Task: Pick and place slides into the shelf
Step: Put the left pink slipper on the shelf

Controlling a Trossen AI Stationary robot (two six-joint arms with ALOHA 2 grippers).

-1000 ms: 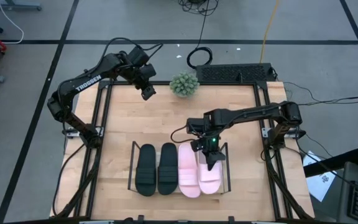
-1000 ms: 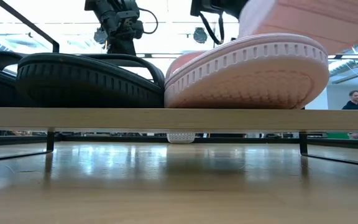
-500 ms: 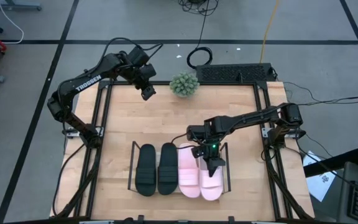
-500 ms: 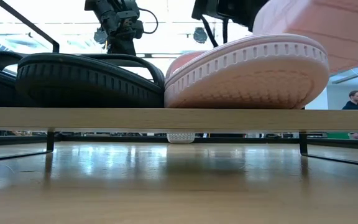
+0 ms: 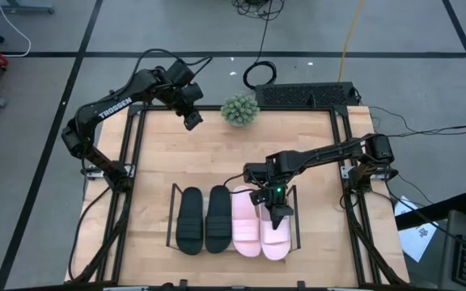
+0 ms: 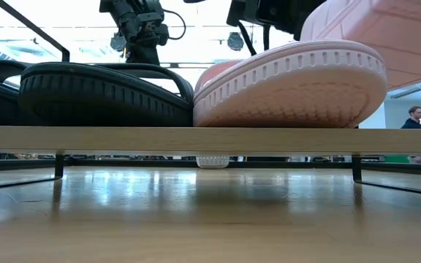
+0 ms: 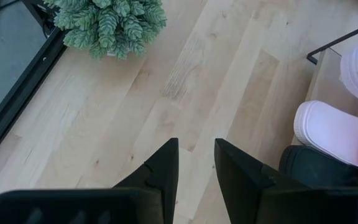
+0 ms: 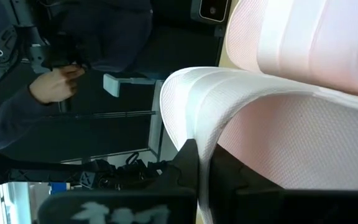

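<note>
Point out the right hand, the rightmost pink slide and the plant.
right hand (image 5: 276, 212): high view, between its fingertips, on the slide's strap.
rightmost pink slide (image 5: 276, 241): high view, footbed below the strap.
plant (image 5: 239, 110): high view, middle of the green foliage.

Pale wood surface (image 5: 225, 153) on grey floor (image 5: 47, 194) with dark lines; small green plant (image 5: 239, 110) at far edge; cables (image 5: 259, 74) beyond; a person (image 6: 416, 117) far right.
</note>
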